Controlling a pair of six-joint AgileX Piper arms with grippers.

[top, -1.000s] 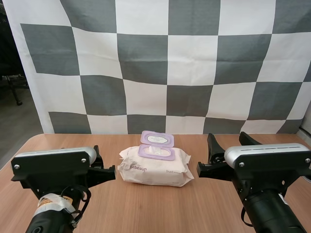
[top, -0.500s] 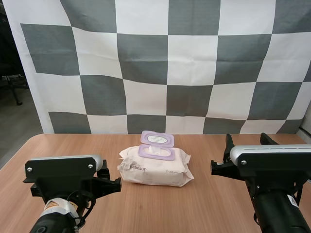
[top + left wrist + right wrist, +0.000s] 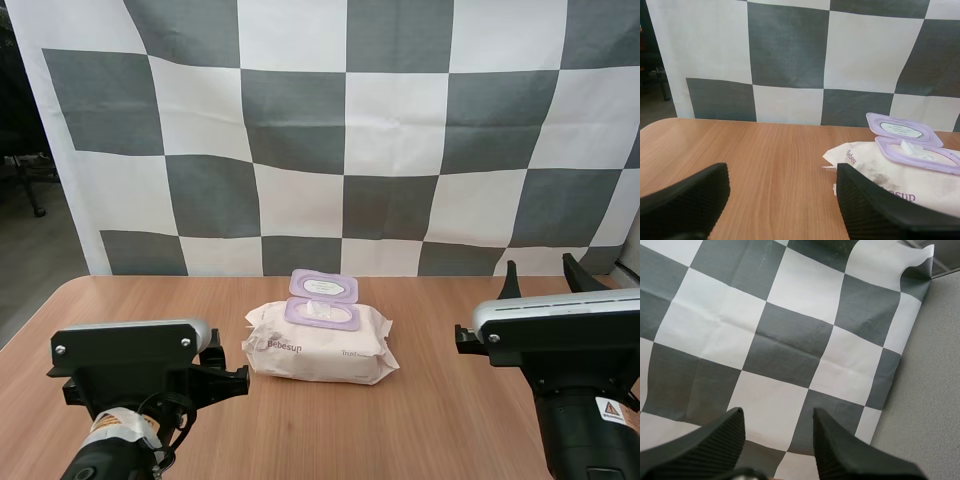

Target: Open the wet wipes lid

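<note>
The pack of Bebesup wet wipes (image 3: 318, 343) lies flat in the middle of the wooden table (image 3: 420, 420), long side running left to right. Its purple lid (image 3: 323, 288) is already up, folded back toward the far side, and a white wipe (image 3: 320, 309) shows in the purple-rimmed opening on top.

The left gripper (image 3: 228, 378) sits low at the near left of the table, pointing forward to the left of the pack's near-left corner. The tips are close to that corner, and nothing is held between them. In the left wrist view its fingers (image 3: 875, 210) stand wide apart, ribbed faces turned inward, with bare tabletop in the gap. The pack lies beyond the finger on the pack's side and is partly hidden behind it (so beside the gripper, not inside its opening). From there the raised lid stands clear on the pack's far edge.

The right gripper (image 3: 542, 285) is at the far right, well apart from the pack and lifted off the table, with its two fingers pointing upward. In the right wrist view those fingers (image 3: 840, 450) are spread, with an empty gap between them, and they are aimed away from the table.
</note>
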